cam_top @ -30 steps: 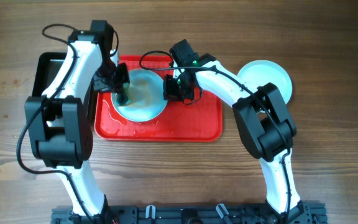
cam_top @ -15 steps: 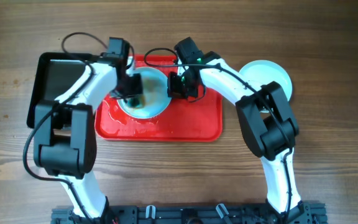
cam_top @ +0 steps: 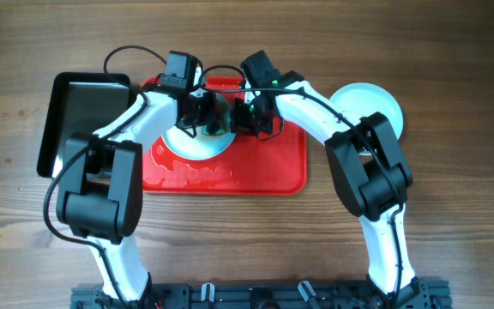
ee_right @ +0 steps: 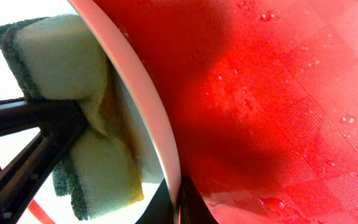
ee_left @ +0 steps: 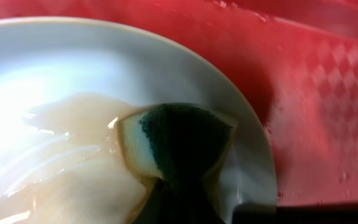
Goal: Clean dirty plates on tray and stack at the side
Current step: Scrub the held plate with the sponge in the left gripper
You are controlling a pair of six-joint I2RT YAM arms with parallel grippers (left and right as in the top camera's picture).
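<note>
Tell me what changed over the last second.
The left gripper, shut on the sponge, swept right across the plate toward the right gripper. The right gripper stayed clamped on the plate's rim; red tray, black tray and side plate did not move.

Red tray [cam_top: 264,176] with a faint diamond pattern; pale mint-white plate [cam_top: 189,148] smeared beige; sponge [ee_left: 185,137] cream with dark green face; glossy black tray [cam_top: 80,112]; brown wood-grain worktop [cam_top: 461,215].

L gripper [cam_top: 206,118] w/ green sponge [cam_top: 218,124] & R gripper [cam_top: 243,120] meet over plate [cam_top: 187,148] at 11 o'clock on red tray [cam_top: 268,176]; black tray [cam_top: 80,107] at 9, 2nd plate [cam_top: 382,105] at 2.
</note>
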